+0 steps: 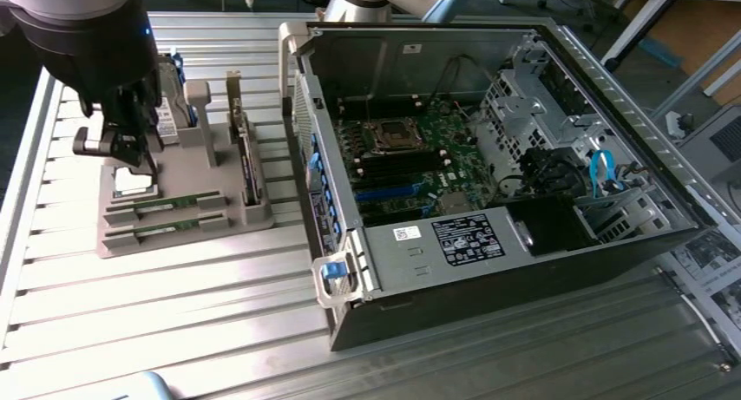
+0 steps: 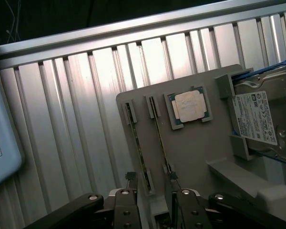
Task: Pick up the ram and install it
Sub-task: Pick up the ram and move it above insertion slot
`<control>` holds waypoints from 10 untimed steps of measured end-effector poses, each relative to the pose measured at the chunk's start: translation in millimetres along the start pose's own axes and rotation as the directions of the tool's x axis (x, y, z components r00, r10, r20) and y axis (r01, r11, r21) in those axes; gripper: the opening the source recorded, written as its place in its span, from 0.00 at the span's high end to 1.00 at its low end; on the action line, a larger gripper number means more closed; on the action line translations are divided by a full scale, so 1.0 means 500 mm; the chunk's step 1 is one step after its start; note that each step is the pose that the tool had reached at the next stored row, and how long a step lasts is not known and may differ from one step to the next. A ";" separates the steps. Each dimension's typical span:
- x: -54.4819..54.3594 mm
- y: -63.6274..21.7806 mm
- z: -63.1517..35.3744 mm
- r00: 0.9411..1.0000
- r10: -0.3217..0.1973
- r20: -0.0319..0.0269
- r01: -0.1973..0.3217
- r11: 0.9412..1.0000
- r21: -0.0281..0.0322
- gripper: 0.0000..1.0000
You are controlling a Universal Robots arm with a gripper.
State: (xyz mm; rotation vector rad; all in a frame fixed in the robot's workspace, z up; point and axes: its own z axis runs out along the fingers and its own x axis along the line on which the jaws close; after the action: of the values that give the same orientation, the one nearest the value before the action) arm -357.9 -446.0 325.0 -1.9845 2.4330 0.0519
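Two ram sticks lie edge-up in slots of a grey holder tray [image 1: 127, 244]: one ram [image 1: 173, 204] [image 2: 138, 143] and a second ram [image 1: 168, 229] [image 2: 159, 133] beside it. My gripper [image 1: 120, 157] [image 2: 150, 179] hangs part open, well above the tray. In the wrist view one stick's end shows between the fingertips, well below them, and the other stick shows close to one fingertip [image 2: 170, 176]. Nothing is held. The open computer case [image 1: 347, 261] lies at the exterior view's right with its motherboard [image 1: 417, 157] exposed.
On the same tray sit a square silver CPU [image 2: 188, 106] and a hard drive [image 2: 260, 117] standing in a bracket. The slatted metal table [image 1: 162, 322] carries everything. A pale blue object [image 2: 2, 143] lies at the table's edge.
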 end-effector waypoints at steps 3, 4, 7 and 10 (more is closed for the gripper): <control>0.000 0.000 0.003 1.000 0.000 0.000 0.000 1.000 0.000 0.64; 0.000 0.000 0.004 1.000 0.000 0.000 0.000 1.000 0.000 0.64; 0.000 0.000 0.006 1.000 0.000 0.000 0.000 1.000 0.000 0.64; 0.000 0.000 0.009 1.000 0.000 0.000 0.000 1.000 0.000 0.64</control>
State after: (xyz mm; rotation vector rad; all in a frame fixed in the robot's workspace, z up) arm -357.9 -446.0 320.3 -1.9845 2.4329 0.0518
